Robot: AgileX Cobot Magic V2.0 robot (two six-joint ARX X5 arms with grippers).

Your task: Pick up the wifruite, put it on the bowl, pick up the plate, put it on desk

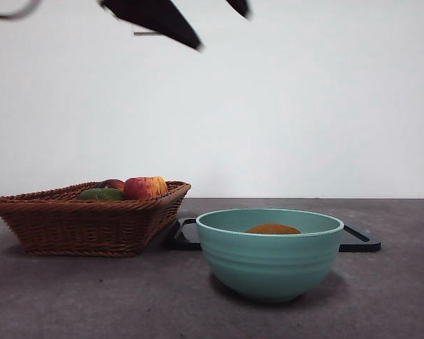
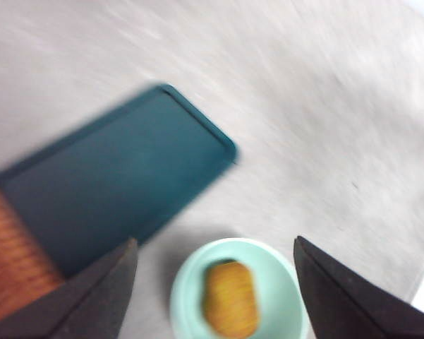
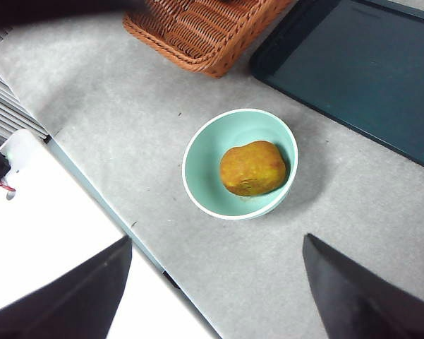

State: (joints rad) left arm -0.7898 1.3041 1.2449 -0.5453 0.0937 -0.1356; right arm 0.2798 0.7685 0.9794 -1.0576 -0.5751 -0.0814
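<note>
So the wifruite (image 3: 252,168) is sitting inside the mint-teal bowl (image 3: 197,169), down at the bottom, and from the front view only its brownish top pokes up over the rim. The bowl stands on the desk (image 1: 70,296), just in front of a flat dark tray (image 3: 353,70) that lies on the desk behind it. Off to the side there's a wicker basket (image 1: 77,226) with a red-and-yellow apple (image 1: 144,187), a green fruit (image 1: 101,193) and something dark red behind them. My left end effector (image 2: 215,282) is up above the bowl with its jaws spread wide, holding nothing, though that view is blurry. My right end effector (image 3: 215,282) is also up high over the desk, spread wide and empty too.
</note>
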